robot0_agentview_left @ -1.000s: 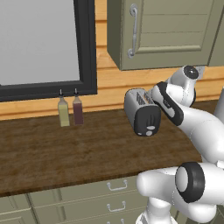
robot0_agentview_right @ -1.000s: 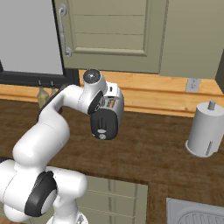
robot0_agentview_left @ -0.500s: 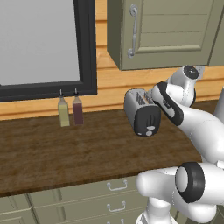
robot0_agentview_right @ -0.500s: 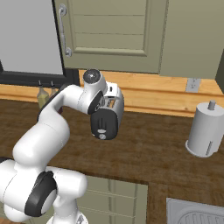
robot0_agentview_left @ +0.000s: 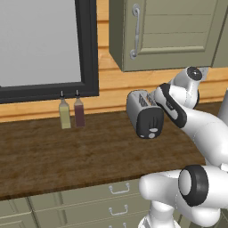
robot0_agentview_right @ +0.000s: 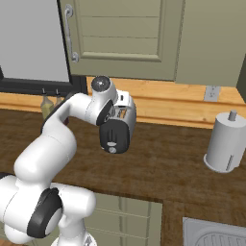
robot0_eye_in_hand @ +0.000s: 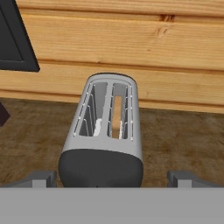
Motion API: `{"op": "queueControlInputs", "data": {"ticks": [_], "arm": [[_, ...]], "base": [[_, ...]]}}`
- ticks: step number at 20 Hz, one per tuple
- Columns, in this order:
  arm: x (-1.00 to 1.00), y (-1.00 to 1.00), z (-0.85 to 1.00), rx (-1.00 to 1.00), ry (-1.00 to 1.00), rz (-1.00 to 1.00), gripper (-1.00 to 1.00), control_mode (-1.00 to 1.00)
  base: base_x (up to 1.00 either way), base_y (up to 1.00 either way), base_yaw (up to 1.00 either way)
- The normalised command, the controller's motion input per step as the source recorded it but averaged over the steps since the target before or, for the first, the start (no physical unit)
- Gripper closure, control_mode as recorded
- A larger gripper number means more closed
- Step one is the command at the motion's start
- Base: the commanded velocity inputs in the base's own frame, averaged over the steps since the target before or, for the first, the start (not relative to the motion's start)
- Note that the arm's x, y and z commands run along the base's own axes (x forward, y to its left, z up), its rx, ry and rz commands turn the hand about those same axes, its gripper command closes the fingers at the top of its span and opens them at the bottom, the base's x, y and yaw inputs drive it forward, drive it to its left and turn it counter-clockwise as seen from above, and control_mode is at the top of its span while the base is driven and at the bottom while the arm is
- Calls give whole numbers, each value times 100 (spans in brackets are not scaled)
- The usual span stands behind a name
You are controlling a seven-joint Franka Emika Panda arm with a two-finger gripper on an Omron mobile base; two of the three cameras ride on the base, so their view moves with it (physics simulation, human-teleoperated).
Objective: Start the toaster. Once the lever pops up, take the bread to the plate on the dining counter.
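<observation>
The silver-grey toaster stands on the dark wood counter against the wall, its black end panel facing me. A tiny pale lever shows low on that panel. In the hand view the toaster is seen from above, and the tan bread sits down in its right slot. My gripper is open, its fingertips spread wide on either side of the toaster's near end and touching nothing. The hand hovers just above and in front of the toaster. The plate and the dining counter are out of view.
Two small bottles stand against the wall left of the toaster. A paper towel roll stands to the right, with a sink corner in front of it. A wall cabinet hangs overhead and a black-framed window is at the left.
</observation>
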Motion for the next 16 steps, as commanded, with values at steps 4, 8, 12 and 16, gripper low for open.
{"op": "queueControlInputs", "data": {"ticks": [4, 8, 12, 16], "arm": [[0, 0, 0, 0, 0, 0, -100, -100], [0, 0, 0, 0, 0, 0, -100, -100], [0, 0, 0, 0, 0, 0, -100, -100], [0, 0, 0, 0, 0, 0, -100, -100]], "base": [[0, 0, 0], [0, 0, 0], [0, 0, 0], [0, 0, 0]]}}
